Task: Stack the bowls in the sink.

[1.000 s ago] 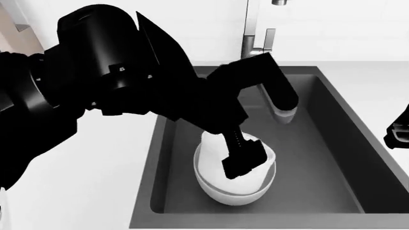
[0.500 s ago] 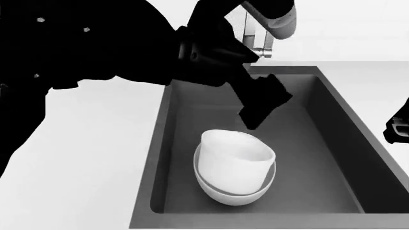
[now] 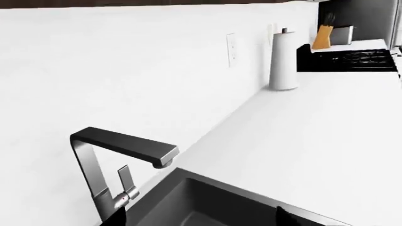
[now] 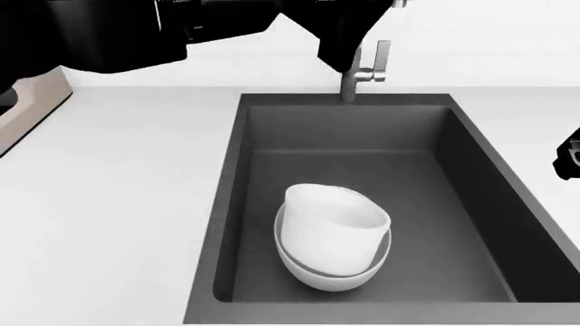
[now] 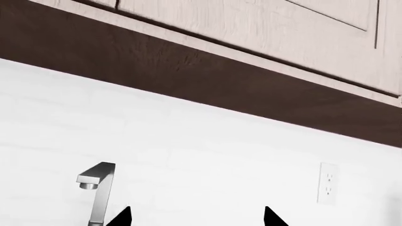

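While our left claw hangs up by the faucet, holding nothing, tips apart, the bowls sit nested in the sink. Top one tilts; a knock could slide it off. Right claw: also empty, tips apart.

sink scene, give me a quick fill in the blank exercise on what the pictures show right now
1. The two white bowls sit ____ the dark sink.
2. The tilted bowl rests inside the ____ bowl.
3. The faucet stands at the sink's ____ edge in the head view.
4. On the counter by the wall stands a white paper towel ____.

Missing words: inside; other; far; roll
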You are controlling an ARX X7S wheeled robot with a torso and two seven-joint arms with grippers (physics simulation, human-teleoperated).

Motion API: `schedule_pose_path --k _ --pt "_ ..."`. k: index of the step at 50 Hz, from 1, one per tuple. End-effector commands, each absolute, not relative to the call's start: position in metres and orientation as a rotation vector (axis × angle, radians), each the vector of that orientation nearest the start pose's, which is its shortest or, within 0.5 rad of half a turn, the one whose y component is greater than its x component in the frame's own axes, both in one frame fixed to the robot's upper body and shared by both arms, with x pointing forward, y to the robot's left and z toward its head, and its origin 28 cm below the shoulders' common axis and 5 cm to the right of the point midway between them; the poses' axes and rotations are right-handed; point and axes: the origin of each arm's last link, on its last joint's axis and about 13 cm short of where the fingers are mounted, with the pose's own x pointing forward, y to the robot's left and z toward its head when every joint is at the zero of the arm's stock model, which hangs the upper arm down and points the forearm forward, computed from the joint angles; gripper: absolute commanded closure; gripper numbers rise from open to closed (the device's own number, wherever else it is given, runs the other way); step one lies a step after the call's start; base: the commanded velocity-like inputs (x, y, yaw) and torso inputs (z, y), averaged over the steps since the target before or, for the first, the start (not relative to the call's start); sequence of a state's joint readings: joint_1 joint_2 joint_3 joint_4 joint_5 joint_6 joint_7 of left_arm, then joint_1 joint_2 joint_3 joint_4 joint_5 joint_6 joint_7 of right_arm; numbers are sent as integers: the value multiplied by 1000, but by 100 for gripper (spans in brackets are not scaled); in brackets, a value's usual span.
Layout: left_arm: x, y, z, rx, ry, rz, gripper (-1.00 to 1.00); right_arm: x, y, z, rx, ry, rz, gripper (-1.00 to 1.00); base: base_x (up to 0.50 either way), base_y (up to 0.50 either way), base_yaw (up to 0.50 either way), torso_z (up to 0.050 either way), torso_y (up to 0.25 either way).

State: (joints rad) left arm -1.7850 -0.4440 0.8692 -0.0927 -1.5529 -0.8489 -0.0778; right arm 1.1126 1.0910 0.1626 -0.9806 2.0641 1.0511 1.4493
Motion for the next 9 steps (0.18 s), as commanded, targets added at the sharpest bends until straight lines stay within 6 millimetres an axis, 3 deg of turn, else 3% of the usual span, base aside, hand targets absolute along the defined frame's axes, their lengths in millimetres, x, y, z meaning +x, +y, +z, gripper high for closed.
schedule_pose_path --k 1,9 --pt "277 183 418 52 -167 -833 -100 110 -153 323 -228 -492 -227 -100 0 0 0 0 0" --pt "272 193 420 33 -190 -746 -100 109 -152 328 -217 -517 -238 -100 0 0 0 0 0"
